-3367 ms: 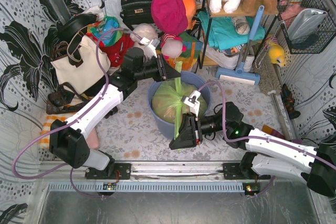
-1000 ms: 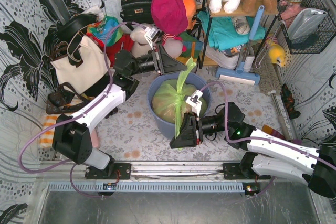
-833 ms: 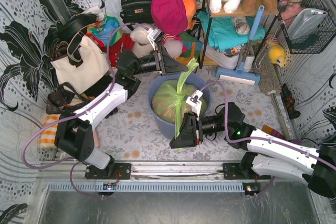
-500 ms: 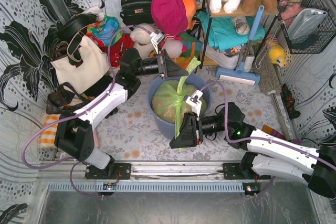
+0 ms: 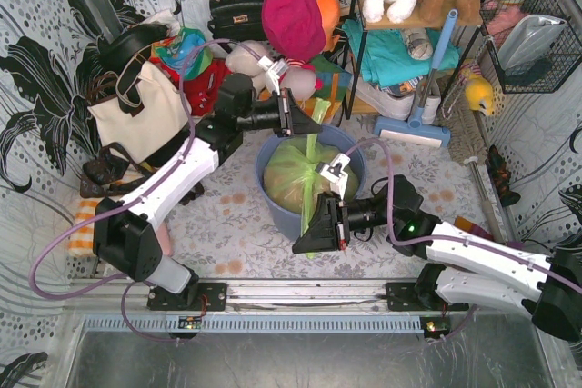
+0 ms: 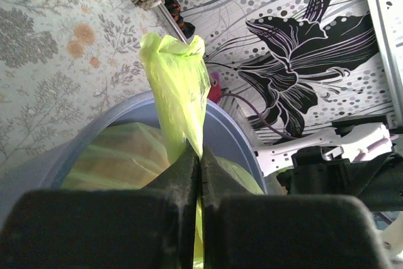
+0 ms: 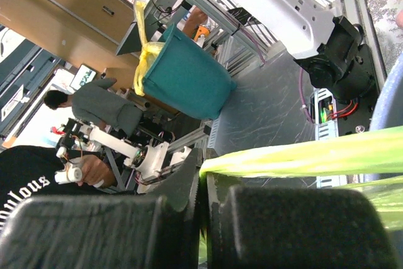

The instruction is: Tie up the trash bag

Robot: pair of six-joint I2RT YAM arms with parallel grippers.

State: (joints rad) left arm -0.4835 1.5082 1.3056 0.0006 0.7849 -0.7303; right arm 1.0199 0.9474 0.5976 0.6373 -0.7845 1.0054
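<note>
Trash bag [image 5: 293, 174] in blue bin [image 5: 275, 214]

Both arms have white shells over black joints. A purple cable [image 5: 31, 270] loops wide off the left arm [image 5: 177, 174]; a second cable [image 5: 388, 179] arcs over the right arm [image 5: 477, 256], near a small green light [image 5: 408, 224]. The left gripper [image 5: 307, 120] and right gripper [image 5: 302, 244] are matt black wedges, each carrying a white camera mount [image 5: 338, 170].

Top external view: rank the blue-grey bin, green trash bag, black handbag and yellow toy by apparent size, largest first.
1. blue-grey bin
2. trash bag, the part showing inside the bin
3. black handbag, close to the bag's visible part, so these two are unsure
4. yellow toy, clearly smallest
</note>
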